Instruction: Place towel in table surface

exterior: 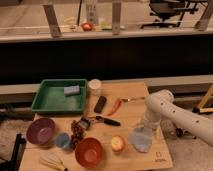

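A pale blue-grey towel [140, 139] lies crumpled on the wooden table [127, 92] near its front right corner. My white arm comes in from the right and bends down over it. The gripper [148, 124] is at the arm's lower end, directly above the towel's upper edge and touching or nearly touching it. The arm hides much of the gripper.
A green tray [47, 106] holding a grey-blue sponge [71, 90] sits at the back left. A white cup [94, 86], black object [100, 104], red pepper [115, 106], purple bowl [41, 131], orange bowl [89, 151] and a round fruit [117, 144] crowd the middle and left.
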Motion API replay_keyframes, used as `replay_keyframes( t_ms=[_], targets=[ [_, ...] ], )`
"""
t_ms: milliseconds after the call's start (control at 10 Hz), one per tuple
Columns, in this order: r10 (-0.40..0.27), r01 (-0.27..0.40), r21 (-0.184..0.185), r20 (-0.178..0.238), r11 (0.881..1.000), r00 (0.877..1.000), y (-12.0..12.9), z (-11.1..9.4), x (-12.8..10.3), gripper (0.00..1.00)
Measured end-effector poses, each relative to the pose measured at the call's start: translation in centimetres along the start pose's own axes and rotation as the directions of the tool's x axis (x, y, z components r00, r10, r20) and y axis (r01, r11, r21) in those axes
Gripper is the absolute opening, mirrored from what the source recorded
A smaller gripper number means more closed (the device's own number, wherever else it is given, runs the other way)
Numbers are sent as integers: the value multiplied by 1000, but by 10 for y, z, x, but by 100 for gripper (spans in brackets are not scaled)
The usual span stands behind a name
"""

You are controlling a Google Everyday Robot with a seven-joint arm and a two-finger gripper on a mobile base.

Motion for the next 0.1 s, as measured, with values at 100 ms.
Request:
replay_keyframes(
  t_ms=[100],
  targets=[
    [-2, 2, 1, 0, 1000, 1000, -1, -1, 1, 80]
  ],
)
